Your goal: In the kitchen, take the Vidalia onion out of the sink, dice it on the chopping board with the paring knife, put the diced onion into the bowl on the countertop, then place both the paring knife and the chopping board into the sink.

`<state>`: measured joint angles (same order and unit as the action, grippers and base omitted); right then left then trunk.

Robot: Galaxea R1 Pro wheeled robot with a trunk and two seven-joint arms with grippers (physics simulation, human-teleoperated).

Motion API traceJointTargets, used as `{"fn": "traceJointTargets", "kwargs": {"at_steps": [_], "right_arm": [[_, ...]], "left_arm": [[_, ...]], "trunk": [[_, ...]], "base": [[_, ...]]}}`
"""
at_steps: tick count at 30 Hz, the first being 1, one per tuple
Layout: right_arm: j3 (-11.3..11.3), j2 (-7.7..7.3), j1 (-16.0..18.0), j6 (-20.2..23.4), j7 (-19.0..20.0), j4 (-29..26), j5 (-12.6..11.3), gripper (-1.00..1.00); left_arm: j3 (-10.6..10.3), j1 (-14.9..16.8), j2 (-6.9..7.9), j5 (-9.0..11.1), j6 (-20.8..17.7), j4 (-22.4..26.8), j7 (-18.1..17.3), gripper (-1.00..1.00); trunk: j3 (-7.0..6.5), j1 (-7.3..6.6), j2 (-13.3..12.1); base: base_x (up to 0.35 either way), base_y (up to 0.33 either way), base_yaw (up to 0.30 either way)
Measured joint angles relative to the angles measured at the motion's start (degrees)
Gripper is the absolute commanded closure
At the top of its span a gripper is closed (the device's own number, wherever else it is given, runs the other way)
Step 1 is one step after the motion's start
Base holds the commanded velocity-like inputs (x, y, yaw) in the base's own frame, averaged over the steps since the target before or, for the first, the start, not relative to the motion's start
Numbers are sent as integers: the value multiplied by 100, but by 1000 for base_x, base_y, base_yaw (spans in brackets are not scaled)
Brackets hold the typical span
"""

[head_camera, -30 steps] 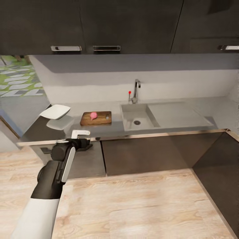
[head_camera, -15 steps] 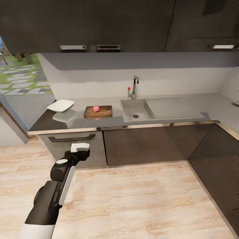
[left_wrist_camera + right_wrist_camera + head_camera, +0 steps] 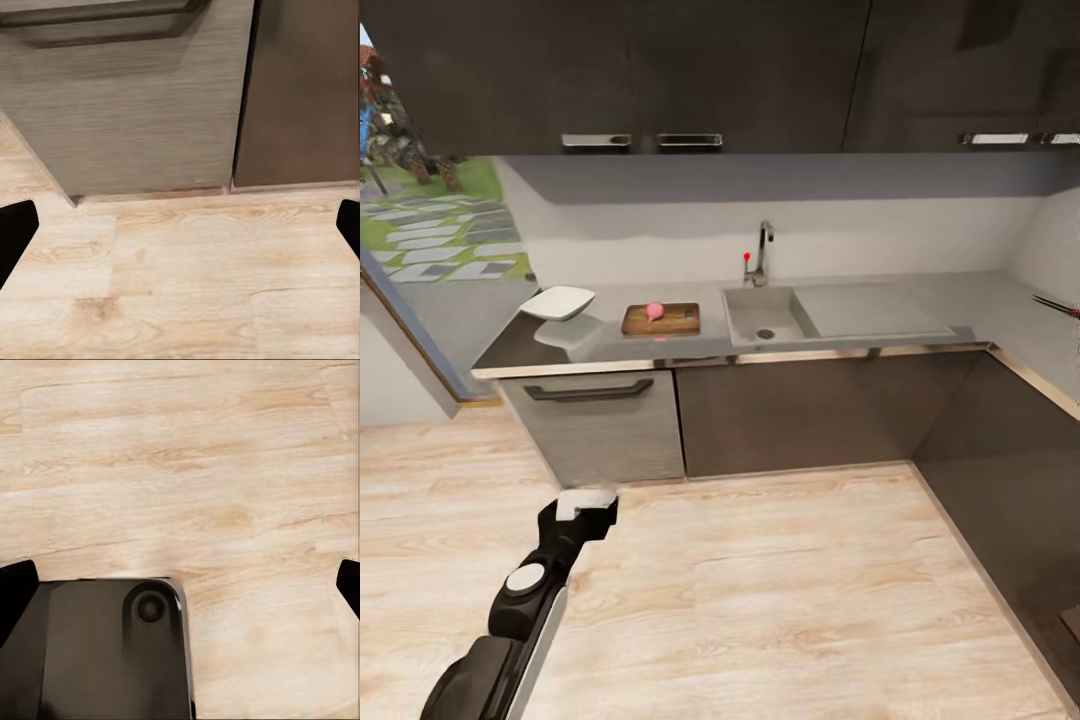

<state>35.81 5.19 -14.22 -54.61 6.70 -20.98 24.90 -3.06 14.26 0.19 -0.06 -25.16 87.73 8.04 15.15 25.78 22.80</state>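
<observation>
Well back from the table | onion on chopping board, left of sink | left hand and right hand spread apart, empty | risk: I misjudge my approach, bump cabinets.

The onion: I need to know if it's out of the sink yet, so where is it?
In the head view the onion sits on the chopping board, on the countertop between the bowl and the sink.
</observation>
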Motion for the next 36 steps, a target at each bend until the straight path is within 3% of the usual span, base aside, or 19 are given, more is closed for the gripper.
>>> {"fn": "traceJointTargets", "kwargs": {"at_steps": [7,16,18,32,36], "right_arm": [[0,1,-1,1,-1,-20,-1,-100],[0,-4,-2,1,-1,-22,-2,-100],[0,-7,-2,1,-1,-22,-2,-100],[0,-8,-1,1,-1,-22,-2,-100],[0,-8,-1,1,-1,-24,-2,-100]], "left_arm": [[2,-481,14,12,596,-12,-5,-100],[4,-968,27,6,1263,-32,-9,-100],[4,-1208,28,1,1528,-24,-9,-100],[6,-1492,48,-1,1646,-36,-12,-100],[6,-1603,57,1,1857,-37,-13,-100]], "trunk": [[0,-1,1],[0,-3,1],[0,-3,2],[1,-3,2],[1,-3,2]], "base": [[-301,0,0],[-52,0,0],[-3,0,0],[0,0,0],[0,0,0]]}}
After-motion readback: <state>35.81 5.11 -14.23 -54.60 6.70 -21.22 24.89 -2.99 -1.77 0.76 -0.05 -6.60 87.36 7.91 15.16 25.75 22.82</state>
